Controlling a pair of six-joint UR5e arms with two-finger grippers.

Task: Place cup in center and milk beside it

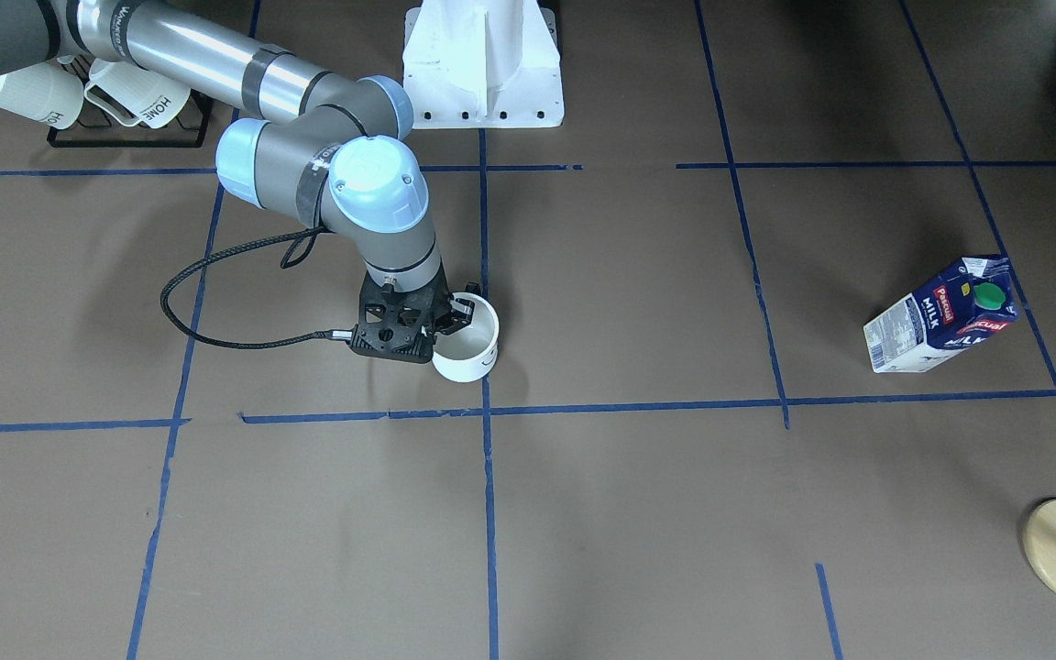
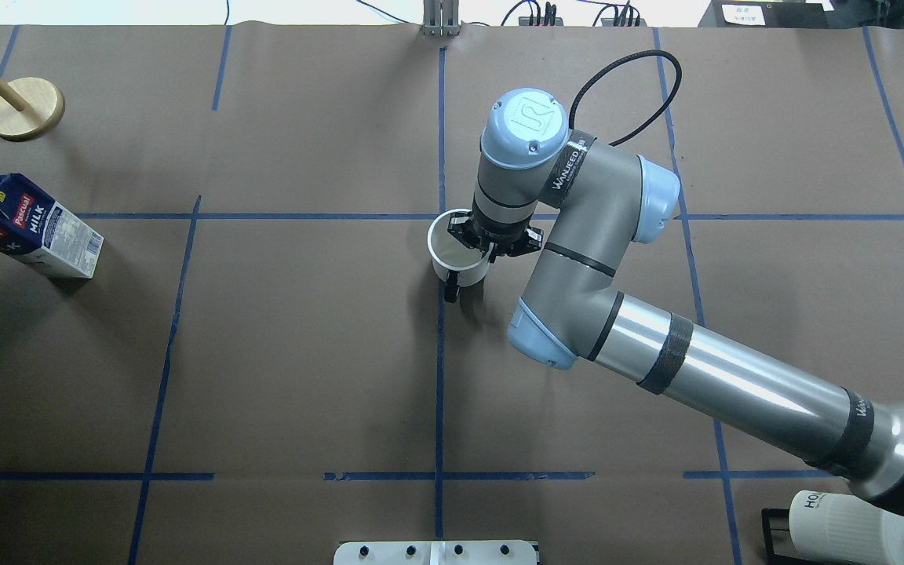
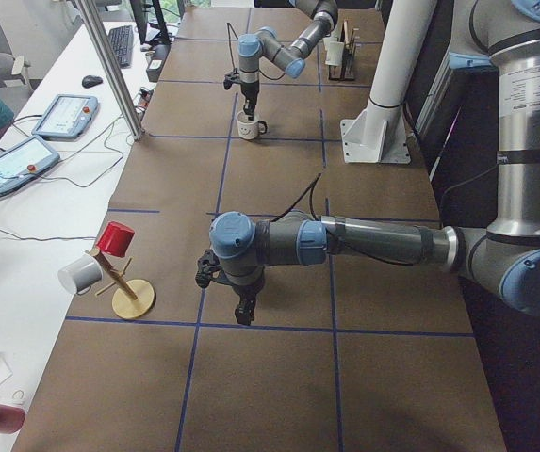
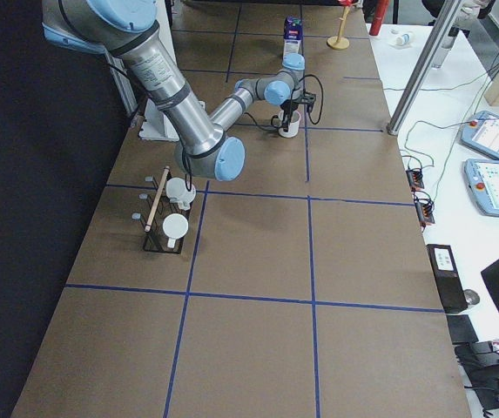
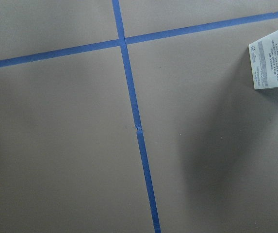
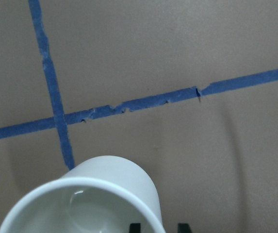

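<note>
The white cup (image 2: 452, 249) stands on the long blue tape line in the centre cell (image 2: 303, 345), near that cell's far edge. Its black handle points toward the robot. My right gripper (image 2: 486, 246) comes down from above, with its fingers (image 6: 135, 227) astride the cup's rim (image 6: 105, 194), opening. The cup also shows in the front view (image 1: 468, 346), where the gripper (image 1: 451, 316) is at its rim. The dark blue milk carton (image 2: 27, 227) stands upright far to the left, also seen from the front (image 1: 945, 316). My left gripper (image 3: 242, 313) hovers over the table near the carton; I cannot tell if it is open.
A black rack with ribbed "HOME" mugs (image 1: 125, 101) sits at the robot's right corner (image 2: 852, 526). A round wooden stand with a peg (image 2: 24, 108) is beyond the milk. The white robot base (image 1: 482, 64) is at the table's near edge. The carton's corner (image 5: 274, 63) shows in the left wrist view.
</note>
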